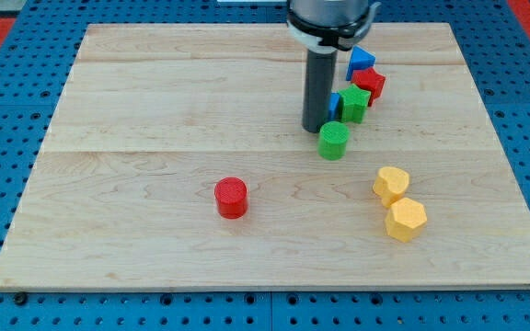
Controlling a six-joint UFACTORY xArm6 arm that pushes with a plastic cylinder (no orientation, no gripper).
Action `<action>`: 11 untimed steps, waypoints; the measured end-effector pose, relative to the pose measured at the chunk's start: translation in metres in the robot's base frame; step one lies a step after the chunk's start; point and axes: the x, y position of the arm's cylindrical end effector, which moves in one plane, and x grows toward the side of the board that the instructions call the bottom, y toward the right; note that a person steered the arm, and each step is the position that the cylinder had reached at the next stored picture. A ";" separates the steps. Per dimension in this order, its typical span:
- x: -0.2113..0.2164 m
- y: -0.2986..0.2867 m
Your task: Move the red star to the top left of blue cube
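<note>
Upper right of the frame: my tip (316, 129) sits beside the blue cube (335, 103); no pincer fitted.
You should circle behind the red star (371, 84) and nudge slowly.

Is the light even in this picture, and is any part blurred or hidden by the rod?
Camera view: light is soft and even on the board, no strong glare; the red cylinder and yellow blocks cast only faint shadows; the blocks look sharp; my tip stands just up-left of the green cylinder, and the rod covers most of the blue cube.

Two red blocks (231, 197), two blue (361, 62), two green (334, 141), two yellow (391, 184).
</note>
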 end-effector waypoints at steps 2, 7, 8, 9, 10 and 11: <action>0.000 0.066; -0.088 0.134; -0.132 0.106; -0.119 0.056; -0.095 0.030; -0.108 0.008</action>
